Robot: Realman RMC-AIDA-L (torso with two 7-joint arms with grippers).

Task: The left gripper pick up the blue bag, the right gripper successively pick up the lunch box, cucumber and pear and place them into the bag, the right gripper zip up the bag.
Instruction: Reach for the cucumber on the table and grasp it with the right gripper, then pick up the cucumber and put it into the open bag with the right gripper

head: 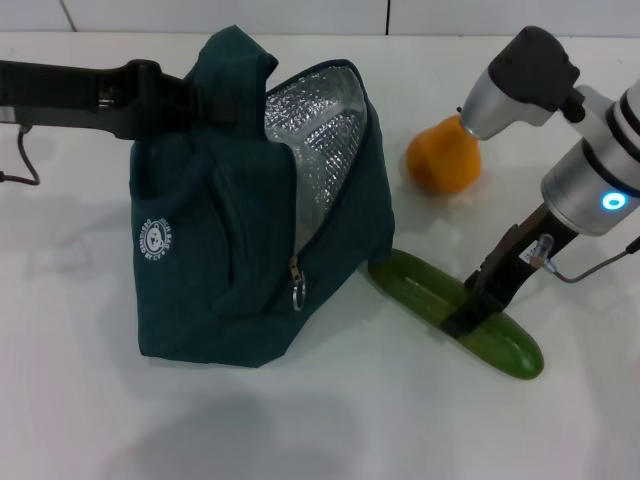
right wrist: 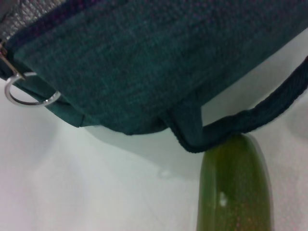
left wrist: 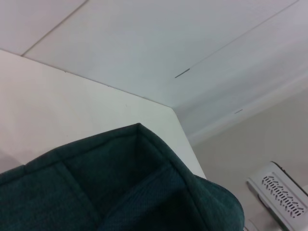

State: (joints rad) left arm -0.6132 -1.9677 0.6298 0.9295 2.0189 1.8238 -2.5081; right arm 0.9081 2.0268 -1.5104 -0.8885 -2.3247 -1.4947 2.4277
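I see the left gripper [head: 185, 95], a black two-fingered claw on a black arm, at the top edge of the large dark teal fabric bag [head: 255, 230]. It seems closed on this edge and it holds the bag upright on the white table [head: 300, 430], with the mouth open toward the right side, so the silver foil lining [head: 315, 130] shows. The lunch box I cannot see anywhere; I judge it may be already inside, but the pictures do not prove it.

The right gripper [head: 470, 312], the same kind of black claw below a silver wrist, is down on the long smooth dark green cucumber [head: 455, 312]. The cucumber lies flat on the table just beside the bag, with one end touching or going a little under the bag corner. The fingers stand around its middle part; if they already press on it, I cannot tell.

About handling, I judge the cucumber is stiff, a little heavy, and its skin is slippery and round, so it can roll or turn in the fingers. The middle is the good place to take it, for balance. The bag is soft and can fold when the cucumber pushes the edge.

The small orange-yellow pear [head: 443, 155] waits behind, well apart from the cucumber.
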